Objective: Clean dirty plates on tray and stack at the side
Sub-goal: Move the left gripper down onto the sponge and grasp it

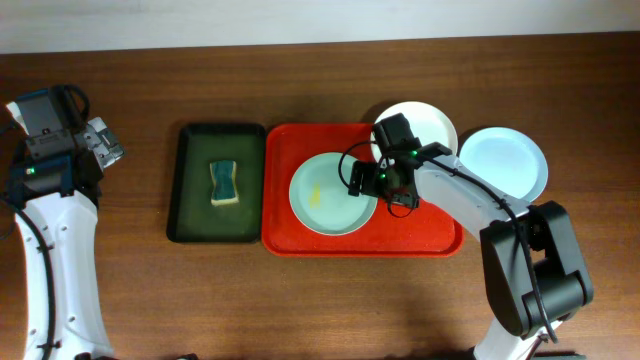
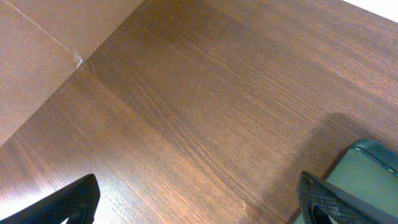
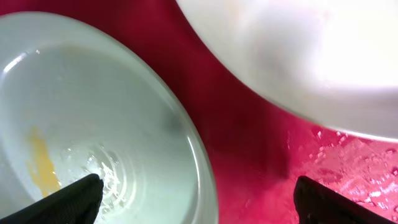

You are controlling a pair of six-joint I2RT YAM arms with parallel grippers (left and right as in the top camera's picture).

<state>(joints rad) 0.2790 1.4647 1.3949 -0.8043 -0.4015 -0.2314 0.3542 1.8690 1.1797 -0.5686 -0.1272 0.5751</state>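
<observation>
The right gripper hung with its jaws spread wide and nothing between them, over the right edge of a pale green round shallow plate. In the right wrist view the right gripper straddled that plate's rim, and a small yellow smear marked the plate's inside. The plate lay left of the middle of the large bright red rectangular plastic tray, whose floor looked wet with droplets. A white round plate sat just behind the gripper and seemed to rest partly over the tray's far right corner, though the contact was hard to make out. A pale blue round plate lay on the brown wooden bench just right of the tray. Left of the red tray, a narrower dark green tray held a yellow-and-blue sponge. Far to the left, the left gripper was also spread wide and empty above bare wood.
</observation>
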